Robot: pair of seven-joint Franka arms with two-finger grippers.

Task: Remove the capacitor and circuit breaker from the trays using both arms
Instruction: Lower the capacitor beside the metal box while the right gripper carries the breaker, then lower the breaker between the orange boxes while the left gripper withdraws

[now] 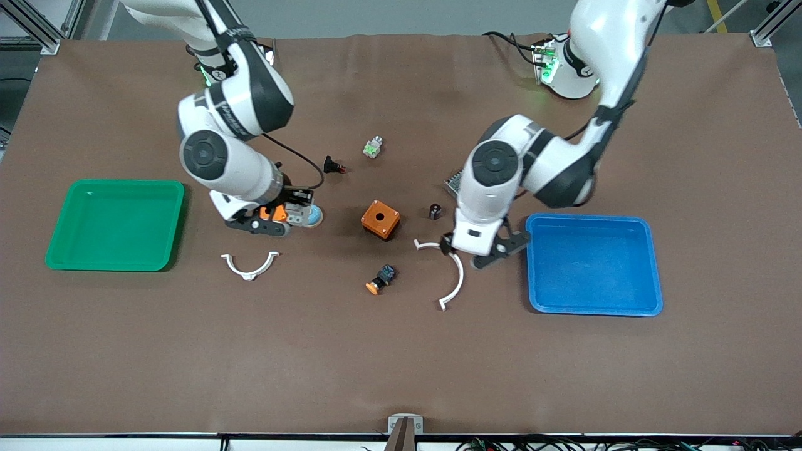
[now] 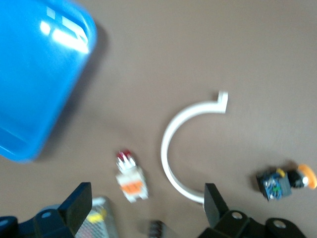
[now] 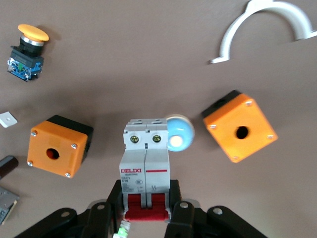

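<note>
The breaker (image 3: 146, 157), a light grey block with red levers, sits between the fingers of my right gripper (image 3: 146, 193), which is shut on its lever end. In the front view this gripper (image 1: 283, 216) and the breaker (image 1: 299, 214) are well above the table, between the green tray (image 1: 113, 225) and an orange box (image 1: 380, 219). The capacitor (image 1: 435, 210), a tiny black cylinder, stands on the table beside that box. My left gripper (image 1: 476, 250) hangs open and holds nothing, over a white curved clip (image 1: 456, 275) next to the blue tray (image 1: 592, 263). From its wrist, the left gripper (image 2: 147, 198) has its fingers wide apart.
A blue-white dome (image 3: 179, 134) lies on the table below the breaker, with a second orange box (image 3: 238, 126) close by. A white-orange button (image 2: 131, 179) and a grey mesh part (image 1: 452, 183) lie under the left arm. An orange-capped part (image 1: 381, 279), another clip (image 1: 250, 266), a black button (image 1: 333, 166) and a green-white part (image 1: 373, 148) are scattered.
</note>
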